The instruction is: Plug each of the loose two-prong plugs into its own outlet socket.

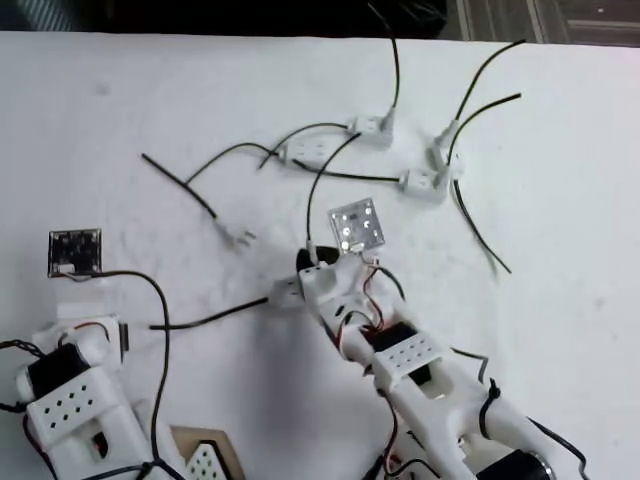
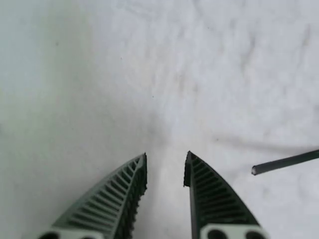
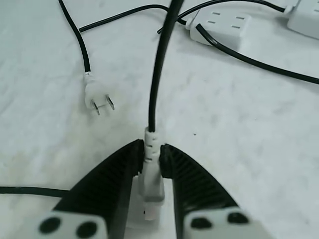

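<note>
Now a plug (image 3: 151, 181) is clamped in the right end effector (image 3: 152, 147), the left end effector (image 2: 166, 160) is held apart, and a loose plug (image 1: 237, 236) is left unplugged, left of centre.

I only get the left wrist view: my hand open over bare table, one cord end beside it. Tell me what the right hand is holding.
Observer: The right hand is shut on a white plug; its black cord runs away from the hand.
Operator: Find me a plug that is still free.
Observer: A loose plug lies on the table near the right hand, prongs bare.
Operator: Now point me to a socket.
Observer: A white socket block lies farther back, beyond that loose plug.
</note>
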